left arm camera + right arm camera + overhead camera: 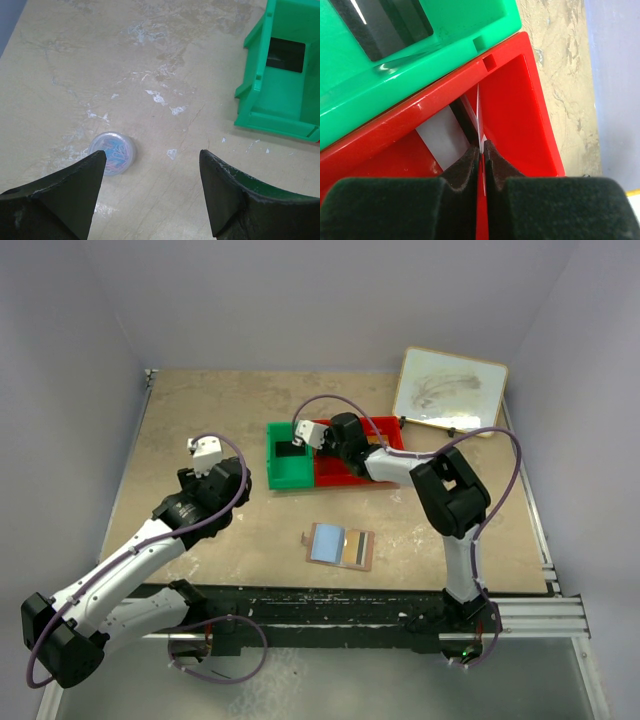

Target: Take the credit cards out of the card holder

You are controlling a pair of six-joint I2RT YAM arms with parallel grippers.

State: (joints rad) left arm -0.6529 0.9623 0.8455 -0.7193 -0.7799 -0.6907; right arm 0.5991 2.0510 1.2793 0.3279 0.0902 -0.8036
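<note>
Red bin (530, 120) beneath right claw (481, 150) pinching a white card (478, 110), green bin (445, 30) holding black card (385, 25), left claw (152, 155) spread

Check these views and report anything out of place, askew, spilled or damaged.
The whiteboard sits askew at the far right corner of the table, its surface smeared grey. The table top carries white scuffs and scratches. A small round lidded tub of coloured bits lies alone on it beside the left gripper. Nothing looks spilled.
</note>
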